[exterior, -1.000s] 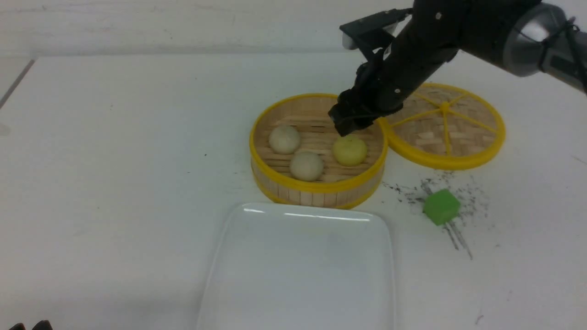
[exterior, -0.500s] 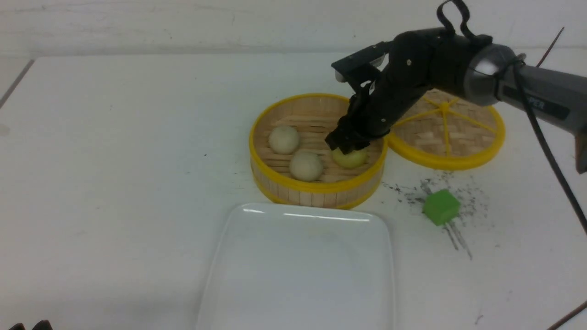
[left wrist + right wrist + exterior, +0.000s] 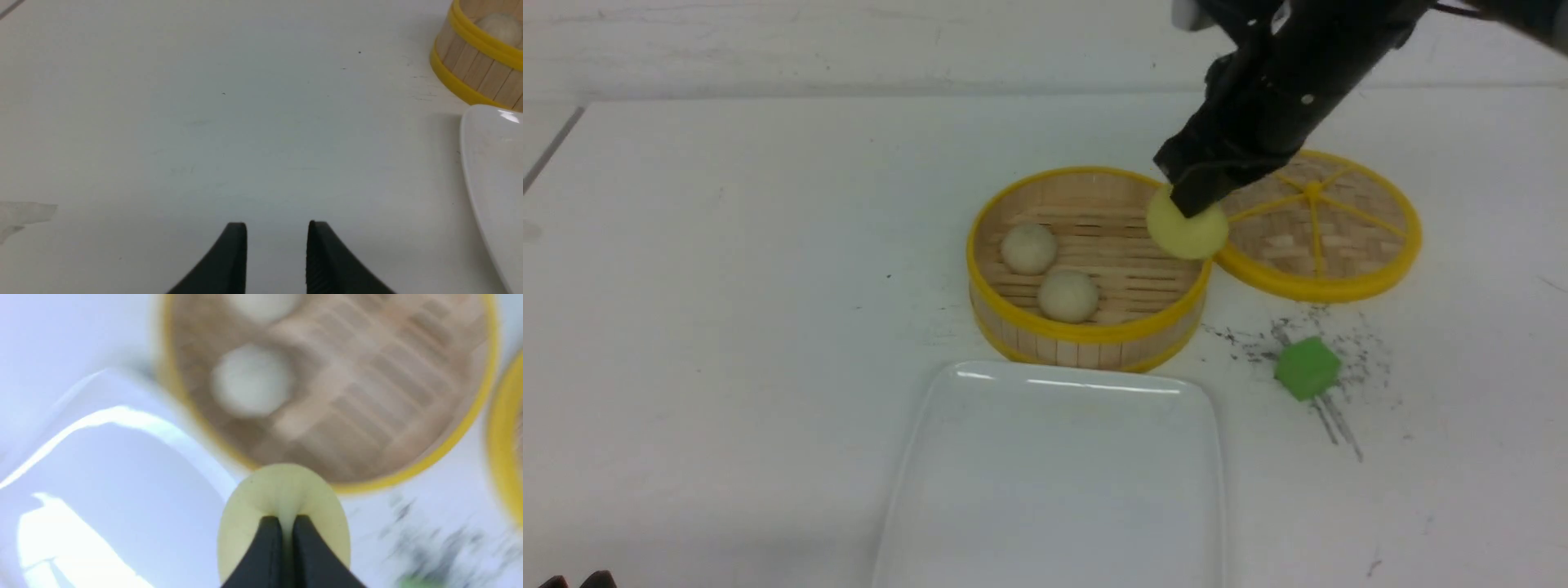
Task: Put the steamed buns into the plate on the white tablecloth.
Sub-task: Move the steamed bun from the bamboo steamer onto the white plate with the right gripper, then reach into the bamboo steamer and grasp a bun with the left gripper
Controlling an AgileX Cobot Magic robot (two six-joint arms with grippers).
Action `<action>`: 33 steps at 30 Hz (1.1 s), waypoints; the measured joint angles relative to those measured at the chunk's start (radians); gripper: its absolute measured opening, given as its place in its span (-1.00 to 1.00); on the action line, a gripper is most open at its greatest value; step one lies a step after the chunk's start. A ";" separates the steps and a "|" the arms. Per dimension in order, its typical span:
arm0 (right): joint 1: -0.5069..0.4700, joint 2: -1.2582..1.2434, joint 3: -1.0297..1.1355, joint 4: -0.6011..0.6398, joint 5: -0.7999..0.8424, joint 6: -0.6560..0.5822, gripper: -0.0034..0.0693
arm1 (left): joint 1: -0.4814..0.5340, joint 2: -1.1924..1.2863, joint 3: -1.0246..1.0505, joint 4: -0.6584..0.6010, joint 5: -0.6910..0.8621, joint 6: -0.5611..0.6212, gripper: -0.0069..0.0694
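Observation:
My right gripper is shut on the pale yellow steamed bun, pinching its top and holding it in the air over the right rim of the bamboo steamer. In the right wrist view the squeezed bun bulges round the gripper. Two off-white buns lie inside the steamer. The white plate sits in front of the steamer on the white tablecloth. My left gripper is open over bare cloth, left of the plate, holding nothing.
The woven steamer lid lies flat to the right of the steamer, partly behind my right arm. A green cube rests on dark scuff marks to the right of the plate.
My right gripper dropped onto the yellow bun in the steamer, shut on it and lifted it up and to the right. The left gripper has not moved.

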 joint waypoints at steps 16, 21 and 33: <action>0.256 -0.059 0.547 -0.064 -0.297 0.145 -0.78 | 0.000 0.000 0.000 0.000 0.000 0.000 -0.19; 0.275 -0.059 0.638 -0.094 -0.434 0.195 -0.59 | 0.000 0.000 0.000 0.000 0.000 0.000 -0.19; 0.275 -0.075 0.649 -0.100 -0.432 0.203 0.34 | 0.000 0.000 0.000 0.000 0.000 0.000 -0.19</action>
